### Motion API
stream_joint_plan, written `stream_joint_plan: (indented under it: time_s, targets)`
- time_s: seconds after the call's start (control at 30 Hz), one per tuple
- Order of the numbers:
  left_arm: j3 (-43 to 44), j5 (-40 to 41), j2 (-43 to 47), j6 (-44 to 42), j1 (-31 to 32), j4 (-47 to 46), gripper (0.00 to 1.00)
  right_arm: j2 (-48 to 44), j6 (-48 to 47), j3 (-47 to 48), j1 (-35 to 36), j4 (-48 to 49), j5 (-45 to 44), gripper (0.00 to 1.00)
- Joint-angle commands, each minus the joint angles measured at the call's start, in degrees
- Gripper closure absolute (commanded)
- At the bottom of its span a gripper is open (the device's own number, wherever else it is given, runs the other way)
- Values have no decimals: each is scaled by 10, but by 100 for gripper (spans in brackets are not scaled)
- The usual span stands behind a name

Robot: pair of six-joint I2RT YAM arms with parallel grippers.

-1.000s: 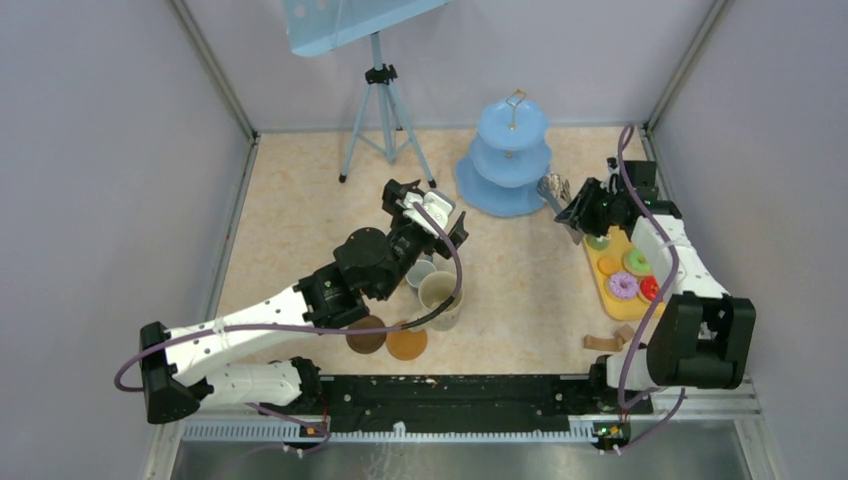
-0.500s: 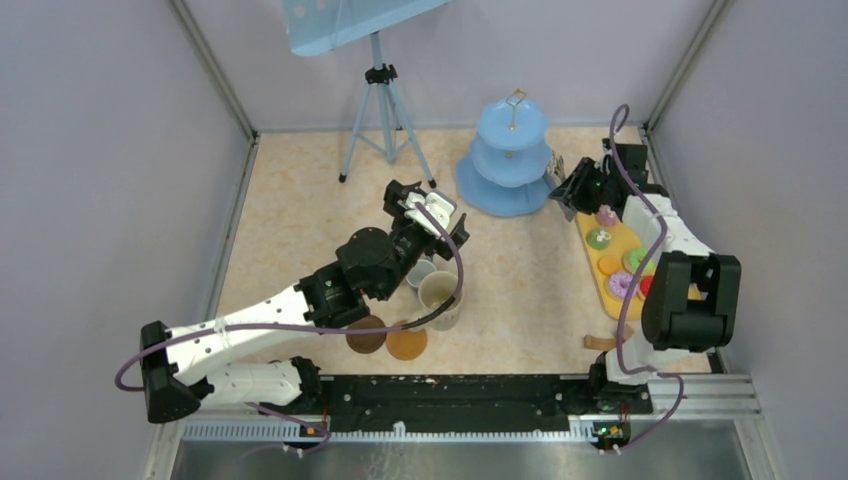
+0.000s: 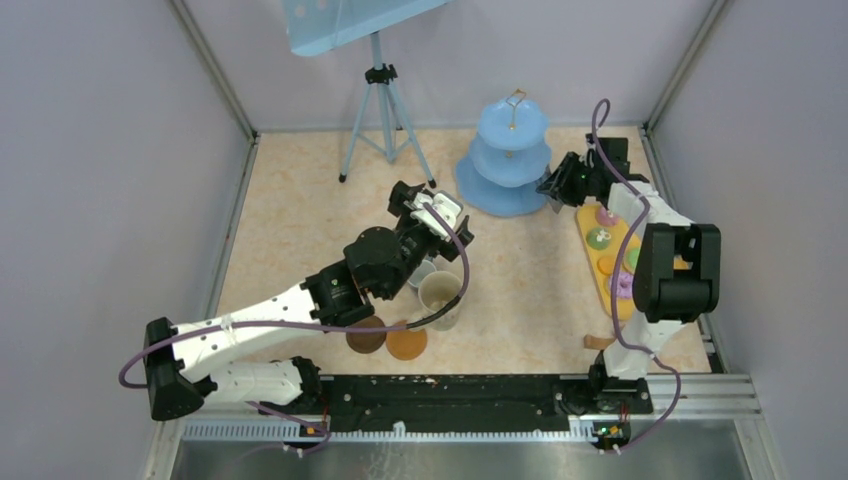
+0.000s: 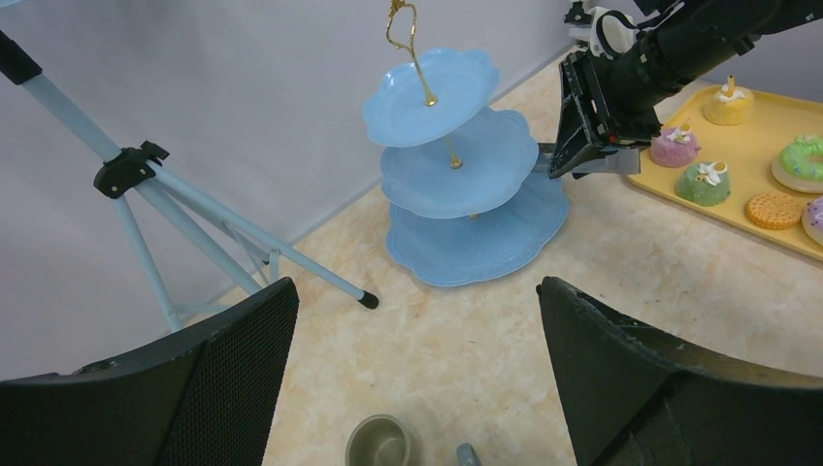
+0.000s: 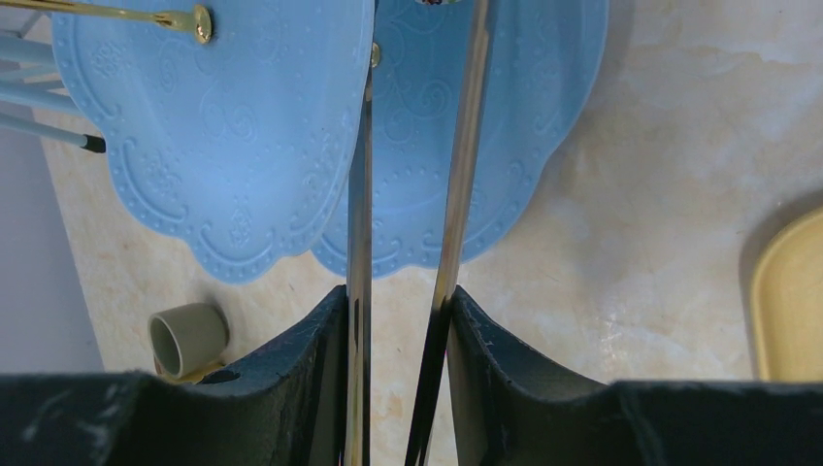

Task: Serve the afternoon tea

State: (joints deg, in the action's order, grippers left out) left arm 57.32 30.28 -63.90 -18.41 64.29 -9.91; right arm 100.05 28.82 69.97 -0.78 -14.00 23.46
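At the far side of the counter, the light-blue cake stand stands upright, and the right gripper is in close on its right flank. Its fingers are clamped on the metal tongs, one finger pressing each arm from the outside. The two thin arms run side by side out over the scalloped blue tiers. The tips run off the top edge of the wrist view, so I cannot tell whether they carry anything.

Just right of the stand lies the yellow tray, with the toy cakes sitting on it (a pink one, a green one, a yellow one, a biscuit and a green doughnut, all apart from each other).

Over to mid-counter: the left gripper hangs above the surface, pointed at the stand, with its fingers spread wide and nothing between them. Below it sits a small grey mug, mouth up, and the large cream mug stands just beside it. Nearer the arm bases, two round brown coasters lie flat side by side, the darker one on the left. A pale-blue tripod stands at the back, left of the stand and well apart from it.
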Motion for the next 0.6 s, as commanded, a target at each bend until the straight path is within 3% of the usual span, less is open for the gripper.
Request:
stream_joint_plan:
  time_s: [0.0, 0.2, 0.57]
  targets:
    - [12, -2, -3, -1, 2, -23, 1, 11, 4, 35, 4, 42, 8, 63]
    - [15, -5, -2, 3, 2, -20, 1, 0, -10, 33, 4, 23, -11, 49]
    - [18, -12, 2, 11, 2, -13, 1, -51, -20, -2, 4, -6, -17, 50]
